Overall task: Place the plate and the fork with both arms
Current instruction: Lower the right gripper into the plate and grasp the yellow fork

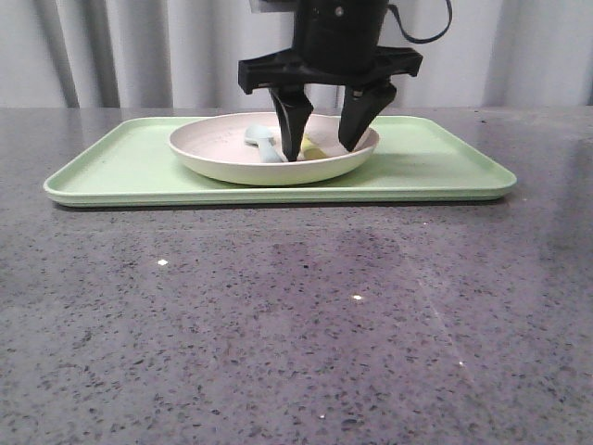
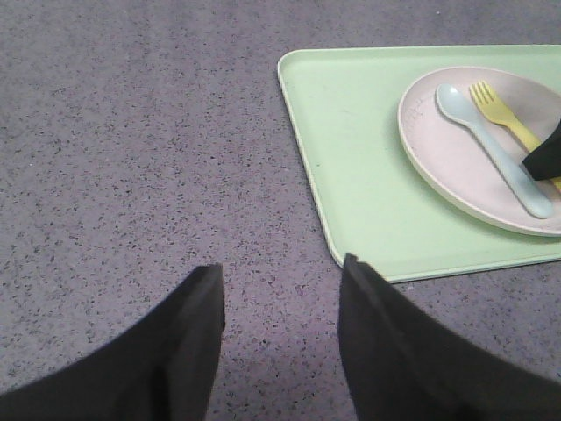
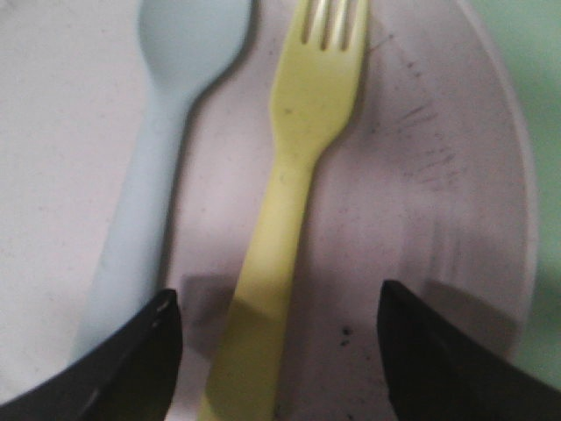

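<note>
The pale pink plate (image 1: 232, 159) sits on a light green tray (image 1: 130, 158). The yellow fork (image 1: 313, 148) lies inside the plate, next to a pale blue spoon (image 1: 259, 139). My right gripper (image 1: 320, 150) is open and reaches down into the plate. In the right wrist view its fingers straddle the handle of the fork (image 3: 307, 114) without closing on it, low over the plate (image 3: 421, 175). My left gripper (image 2: 280, 272) is open and empty over bare table, short of the tray's corner; it is out of the front view. The left wrist view also shows the plate (image 2: 456, 167) and the fork (image 2: 500, 110).
The tray (image 2: 351, 140) lies at the back of the grey speckled table (image 1: 296, 324). The spoon (image 3: 166, 132) lies just beside the fork, close to one right finger. A right fingertip (image 2: 548, 158) shows at the plate's edge. A curtain hangs behind.
</note>
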`<state>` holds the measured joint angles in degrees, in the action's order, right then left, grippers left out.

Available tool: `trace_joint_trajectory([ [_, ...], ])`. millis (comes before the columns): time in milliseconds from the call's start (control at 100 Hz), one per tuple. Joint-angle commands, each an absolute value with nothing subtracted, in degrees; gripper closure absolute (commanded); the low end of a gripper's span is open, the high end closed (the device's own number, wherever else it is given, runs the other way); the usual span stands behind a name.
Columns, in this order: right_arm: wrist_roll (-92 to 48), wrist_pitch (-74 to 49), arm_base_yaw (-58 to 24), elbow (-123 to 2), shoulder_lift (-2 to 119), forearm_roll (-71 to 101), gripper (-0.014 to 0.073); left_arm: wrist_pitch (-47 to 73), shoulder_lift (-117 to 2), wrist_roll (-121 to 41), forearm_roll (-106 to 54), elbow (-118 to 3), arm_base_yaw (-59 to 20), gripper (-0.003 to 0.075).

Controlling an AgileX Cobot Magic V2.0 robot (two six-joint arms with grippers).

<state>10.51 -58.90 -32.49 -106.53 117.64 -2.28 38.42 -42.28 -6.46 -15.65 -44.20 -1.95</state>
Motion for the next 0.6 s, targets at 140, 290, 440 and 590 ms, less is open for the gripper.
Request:
trace_joint_trajectory([
  [140, 10.4, -57.4, -32.5, -108.4, 114.9, -3.4, 0.0123, 34.8, -42.1, -6.3, -16.5, -45.7, -1.8, 0.0408],
  [290, 10.6, -57.9, -32.5, -108.4, 115.1, -3.4, 0.0314, 34.8, -42.1, -6.3, -16.5, -45.7, -1.8, 0.0408],
  [440, 10.7, -58.0, -32.4, -108.4, 115.1, -3.4, 0.0528, 34.8, -42.1, -6.3, -16.5, -45.7, -1.8, 0.0408],
  [590, 10.9, -57.8, -32.4, -108.5, 114.9, -3.4, 0.0631, 34.8, -42.1, -6.3, -16.5, -45.7, -1.8, 0.0408],
])
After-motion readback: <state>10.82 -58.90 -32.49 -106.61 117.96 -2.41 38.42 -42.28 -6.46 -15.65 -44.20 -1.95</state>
